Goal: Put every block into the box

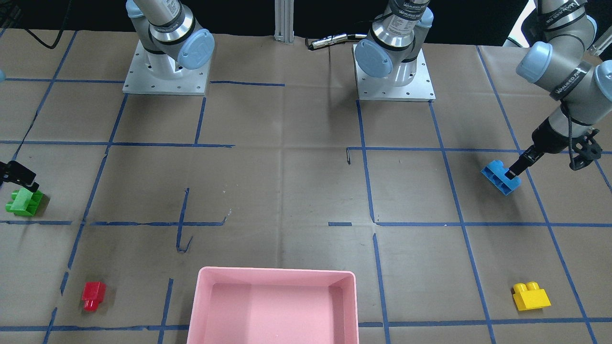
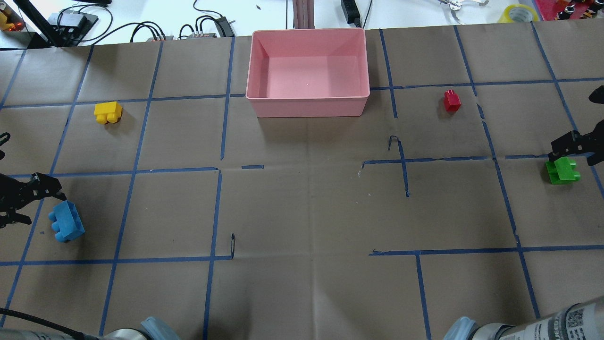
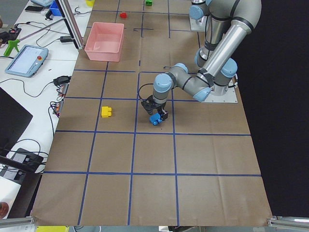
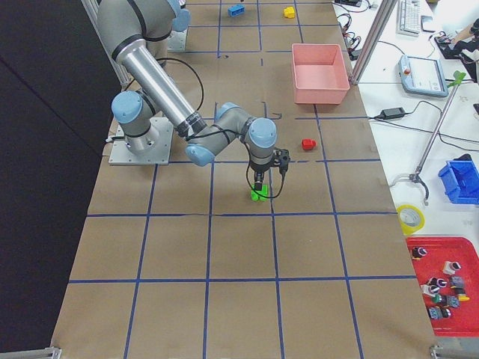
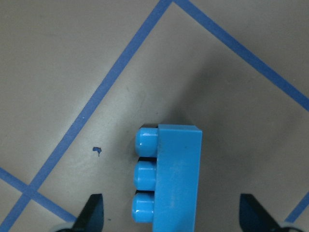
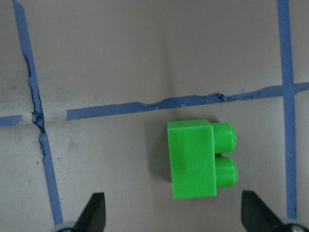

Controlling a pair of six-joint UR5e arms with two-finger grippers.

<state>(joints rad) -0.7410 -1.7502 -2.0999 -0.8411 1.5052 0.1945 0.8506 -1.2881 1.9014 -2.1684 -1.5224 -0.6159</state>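
My left gripper is open, its fingertips still above the blue brick, which lies on its side on the paper; in the overhead view the gripper stands at the brick's far end. My right gripper is open over the green brick, which lies on its side at the table's right. The yellow brick lies far left and the red brick far right of the pink box, which holds nothing.
Brown paper with a grid of blue tape covers the table. The two arm bases stand at the robot's edge, with a cable plug between them. Cables and tools lie beyond the far edge behind the box.
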